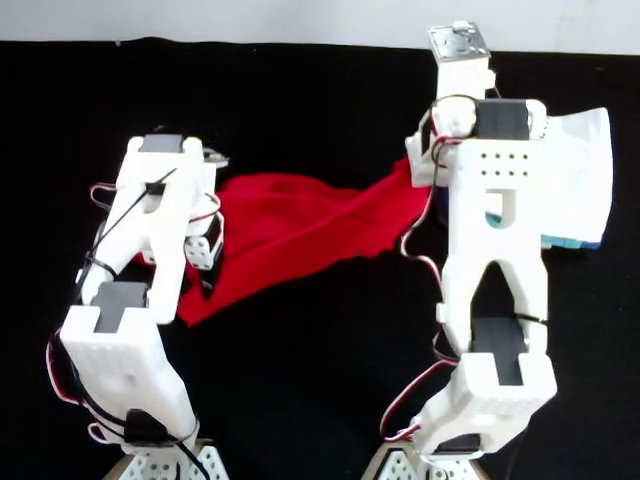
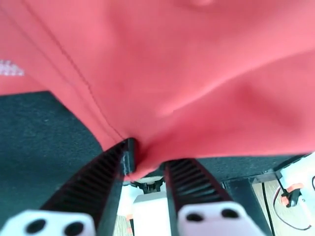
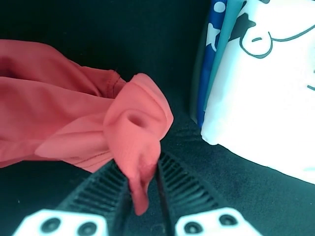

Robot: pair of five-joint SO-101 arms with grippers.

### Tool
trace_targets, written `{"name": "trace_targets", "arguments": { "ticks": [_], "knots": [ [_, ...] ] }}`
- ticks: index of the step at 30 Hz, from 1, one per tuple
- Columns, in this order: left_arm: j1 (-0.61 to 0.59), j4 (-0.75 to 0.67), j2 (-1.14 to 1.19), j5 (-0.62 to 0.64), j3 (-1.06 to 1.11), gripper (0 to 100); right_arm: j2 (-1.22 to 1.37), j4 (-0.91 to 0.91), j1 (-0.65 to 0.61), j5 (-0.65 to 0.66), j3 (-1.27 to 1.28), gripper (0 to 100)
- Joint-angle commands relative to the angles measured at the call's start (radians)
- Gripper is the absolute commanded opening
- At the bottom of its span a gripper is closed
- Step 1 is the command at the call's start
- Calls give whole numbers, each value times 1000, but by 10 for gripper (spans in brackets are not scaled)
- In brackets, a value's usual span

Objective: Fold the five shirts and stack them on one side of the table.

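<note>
Your left end effector (image 2: 145,160) is closing on the red shirt (image 1: 300,225) at its 8 o'clock end, your right end effector (image 3: 143,169) pinches its 2 o'clock end; the long axis spans the bench (image 1: 300,380), folded stack (image 1: 580,190) at 3 o'clock

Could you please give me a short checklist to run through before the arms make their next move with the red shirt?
1. Hold of the left gripper on the red shirt: not yet ok, the cloth is between its fingers, which are still closing.
2. Hold of the right gripper on the red shirt: ok, it is shut on a bunched end.
3. Cloth smooth between the two grippers: not ok, it is creased and gathered.
4. Gap between the red shirt and the stack of folded shirts: ok, bare table shows between them.
5. Number of shirts in the stack: cannot tell; white, blue and teal layers show.
</note>
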Motion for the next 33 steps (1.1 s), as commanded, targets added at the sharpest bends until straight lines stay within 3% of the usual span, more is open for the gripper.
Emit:
{"name": "trace_targets", "arguments": {
  "ticks": [1,6,14,26,33],
  "knots": [
    [-10,11,7,6,-1,91,-58,-13,15,-8,1,6],
    [-16,23,-38,8,-38,4,-58,-30,15,-8,-5,6],
    [-127,97,-384,8,-346,8,-61,-228,15,-8,-79,6],
    [-170,87,-829,8,-430,8,-61,42,-10,-5,-791,6],
    [-171,-34,-1052,9,-427,8,-61,140,-64,61,-1138,6]
  ]
}}
